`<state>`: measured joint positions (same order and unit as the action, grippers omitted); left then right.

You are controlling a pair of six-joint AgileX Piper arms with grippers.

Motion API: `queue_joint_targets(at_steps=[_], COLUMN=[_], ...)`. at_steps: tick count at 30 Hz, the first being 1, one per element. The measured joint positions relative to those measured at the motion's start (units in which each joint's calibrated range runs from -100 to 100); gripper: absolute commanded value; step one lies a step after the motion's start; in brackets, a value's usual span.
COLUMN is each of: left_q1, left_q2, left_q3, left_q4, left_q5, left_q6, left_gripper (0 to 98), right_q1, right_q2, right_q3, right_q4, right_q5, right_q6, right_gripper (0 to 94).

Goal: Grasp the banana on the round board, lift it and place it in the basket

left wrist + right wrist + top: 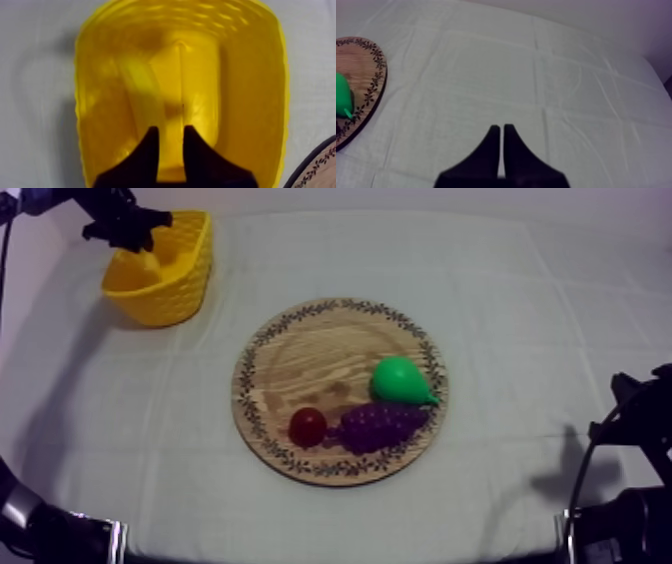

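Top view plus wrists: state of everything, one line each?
banana: inside the yellow basket, not gripped.
yellow basket: banana inside.
left gripper: open, above the basket.
right gripper: shut, empty.
wooden board: carries pear, grapes, small red fruit.

no readable text or signs

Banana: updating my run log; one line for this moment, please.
left gripper open over yellow basket; banana inside basket; right gripper shut over cloth
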<state>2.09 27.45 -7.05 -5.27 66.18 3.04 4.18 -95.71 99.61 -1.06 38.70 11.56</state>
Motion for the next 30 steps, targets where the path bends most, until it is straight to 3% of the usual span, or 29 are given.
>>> queue_joint_targets(at_steps=[8,14,19,25,30], left_q1=[0.2,0.4,0.5,-0.6,0.2], left_q2=[-14.5,-29.7,-43.6,-60.4,-74.2], left_q3=[18.7,36.2,49.4,64.4,75.7], left_q4=[1.99,2.82,4.0,6.42,6.85], left_q5=[-13.4,-22.1,-24.8,-26.9,-28.2], left_q6=[-2.5,-1.6,-0.7,-2.2,-2.5], left_gripper=[0.3,0.0,0.0,0.0,0.0], right_q1=[0.0,0.0,0.0,0.0,0.0], right_q2=[0.0,0.0,0.0,0.0,0.0], right_q3=[0.0,0.0,0.0,0.0,0.0], right_q4=[0.0,0.0,0.0,0.0,0.0], right_q5=[0.0,0.0,0.0,0.0,0.0], right_q6=[0.0,0.0,0.0,0.0,0.0], right_gripper=[0.4,0.4,0.4,0.4,0.4])
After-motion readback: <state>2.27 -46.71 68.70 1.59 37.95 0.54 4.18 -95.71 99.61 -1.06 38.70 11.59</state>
